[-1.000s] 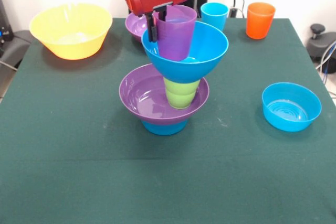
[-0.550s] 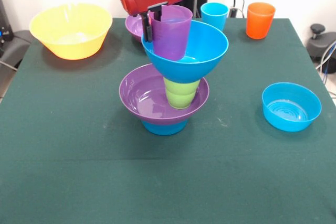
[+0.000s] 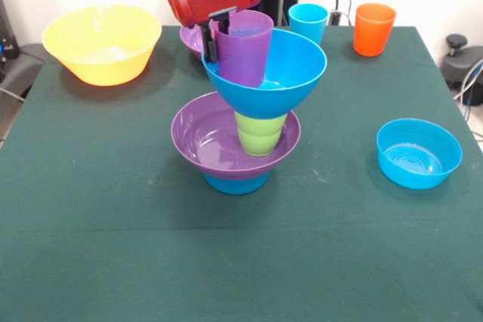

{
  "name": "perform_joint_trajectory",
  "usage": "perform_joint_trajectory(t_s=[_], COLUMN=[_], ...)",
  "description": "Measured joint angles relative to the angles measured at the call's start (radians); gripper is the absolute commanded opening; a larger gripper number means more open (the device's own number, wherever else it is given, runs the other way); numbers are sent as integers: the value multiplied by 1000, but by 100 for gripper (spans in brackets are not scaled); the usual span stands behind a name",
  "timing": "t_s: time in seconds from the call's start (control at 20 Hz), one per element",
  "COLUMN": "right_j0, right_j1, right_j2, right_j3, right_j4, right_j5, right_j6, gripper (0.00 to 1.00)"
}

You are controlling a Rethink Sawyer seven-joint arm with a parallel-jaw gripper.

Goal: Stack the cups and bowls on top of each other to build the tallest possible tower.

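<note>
The end effector [image 3: 214, 34] is pinching the purple cup [image 3: 243, 48] by its left rim, lowering it inside the large blue bowl [image 3: 266, 73] topping the tower [image 3: 238, 122] at mid-worktop, adding height.

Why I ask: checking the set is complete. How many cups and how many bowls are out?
Cups: 4 (purple cup, green cup, light blue cup, orange cup)
Bowls: 6 (yellow bowl, large blue bowl, stacked purple bowl, rear purple bowl, bottom small blue bowl, loose small blue bowl)
Total: 10
</note>
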Motion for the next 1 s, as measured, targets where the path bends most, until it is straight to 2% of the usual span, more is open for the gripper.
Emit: perform_joint_trajectory(t_s=[1.0], right_j0=[0], right_j1=[2], right_j2=[14], right_j3=[17], right_j4=[-2], right_j5=[0], right_j6=[0], gripper=[0])
